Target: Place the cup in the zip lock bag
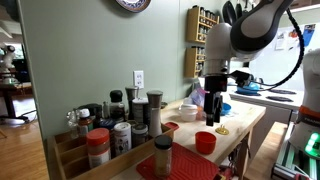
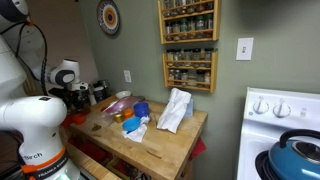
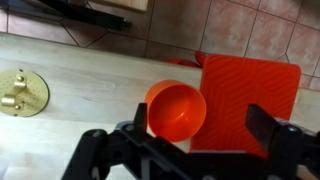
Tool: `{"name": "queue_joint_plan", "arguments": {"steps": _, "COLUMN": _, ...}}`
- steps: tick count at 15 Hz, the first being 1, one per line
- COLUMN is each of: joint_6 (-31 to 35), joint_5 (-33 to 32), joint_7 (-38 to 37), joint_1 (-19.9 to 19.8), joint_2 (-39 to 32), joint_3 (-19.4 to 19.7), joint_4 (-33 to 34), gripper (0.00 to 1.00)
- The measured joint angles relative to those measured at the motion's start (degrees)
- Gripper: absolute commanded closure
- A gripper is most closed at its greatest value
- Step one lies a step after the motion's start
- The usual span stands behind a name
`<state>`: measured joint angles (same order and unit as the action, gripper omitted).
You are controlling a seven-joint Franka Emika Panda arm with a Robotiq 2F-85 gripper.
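Note:
An orange cup stands upright and empty on the wooden table, at the left edge of a red ribbed mat. In the wrist view my gripper is open above it. The left finger is over the cup's left rim and the right finger is over the mat. In an exterior view the gripper hangs a little above the cup, apart from it. The clear zip lock bag stands crumpled on the table in an exterior view.
Several spice jars crowd one end of the table. A yellow round object lies on the wood left of the cup. Blue items lie beside the bag. A spice rack hangs on the wall, and a stove stands next to the table.

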<state>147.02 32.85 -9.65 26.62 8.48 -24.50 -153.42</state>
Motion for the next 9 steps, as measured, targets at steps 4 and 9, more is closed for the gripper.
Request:
{"name": "queue_joint_plan", "arguments": {"steps": 4, "joint_6": 7.5, "joint_5": -3.4, "joint_7": -0.1, "joint_1": 0.2, "joint_2": -5.2, "joint_3": -0.7, "joint_4": 0.0, "gripper": 0.28}}
{"name": "queue_joint_plan", "arguments": {"steps": 9, "joint_6": 12.8, "joint_5": -10.5, "joint_7": -1.7, "joint_1": -0.7, "joint_2": -10.0, "joint_3": -0.4, "joint_4": 0.0, "gripper": 0.67}}
